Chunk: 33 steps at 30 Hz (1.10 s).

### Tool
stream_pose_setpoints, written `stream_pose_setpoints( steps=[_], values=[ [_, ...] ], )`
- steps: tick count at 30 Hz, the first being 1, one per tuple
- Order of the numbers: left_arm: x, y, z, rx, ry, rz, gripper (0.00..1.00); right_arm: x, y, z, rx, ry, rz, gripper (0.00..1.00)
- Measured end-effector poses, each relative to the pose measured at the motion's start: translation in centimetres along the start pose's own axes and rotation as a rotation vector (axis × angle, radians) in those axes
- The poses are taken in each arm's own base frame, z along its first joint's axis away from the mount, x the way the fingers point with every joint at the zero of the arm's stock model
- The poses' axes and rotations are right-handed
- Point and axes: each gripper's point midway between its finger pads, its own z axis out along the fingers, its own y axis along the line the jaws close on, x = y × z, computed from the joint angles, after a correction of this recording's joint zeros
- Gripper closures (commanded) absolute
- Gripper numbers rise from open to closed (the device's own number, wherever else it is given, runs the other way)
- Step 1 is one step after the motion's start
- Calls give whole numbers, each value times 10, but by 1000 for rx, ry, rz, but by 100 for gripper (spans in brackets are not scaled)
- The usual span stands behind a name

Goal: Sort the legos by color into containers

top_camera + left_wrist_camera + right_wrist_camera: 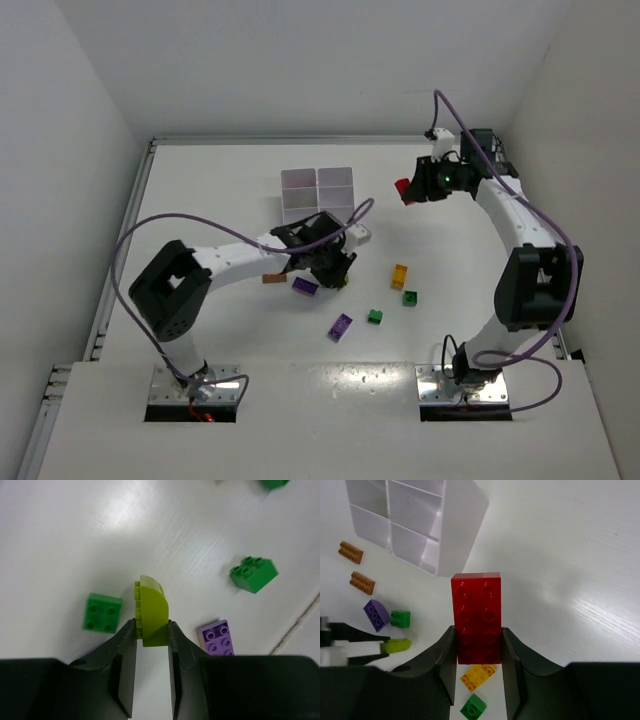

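Nearest the left wrist camera, left gripper point(152, 630) pinched tight on a lime curved brick point(152, 605), its lower end hidden between the pads; impossible to tell whether it touches the table point(65, 535) or hangs just above. Around it on the surface: a square green brick point(102, 612) at 9 o'clock, a purple brick point(216, 637) at 4 o'clock with its near edge cut off by a finger, a second green brick point(253, 573) at 2 o'clock, and a green scrap point(275, 482) at 1 o'clock, mostly cropped by the frame. Next, in the right wrist view, right gripper point(479, 635) clamped on the long sides of a red eight-stud brick point(476, 605), with a yellow brick point(477, 676) half covered behind it at 6 o'clock. Farther off, the containers point(318, 195), white, at 12 o'clock of the left gripper and just beyond it, near corner masked overhead by that arm's wrist, insides only partly visible. Two orange bricks point(362, 582) at 7 o'clock of the containers, only one to be made out from above. Farthest, the red brick at 3 o'clock of the containers, well apart.
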Motion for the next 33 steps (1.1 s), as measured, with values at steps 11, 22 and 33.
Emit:
stream_pose_setpoints(
  steps=[11, 22, 33],
  values=[
    [-129, 130, -160, -229, -501, -230, 95, -107, 92, 101, -231, -62, -347, 100],
    [-88, 250, -221, -437, -570, -514, 95, -95, 181, 174, -286, -41, -721, 100],
    [-85, 253, -225, -398, -579, -538, 94, -108, 170, 202, -95, -94, -941, 100]
  ],
)
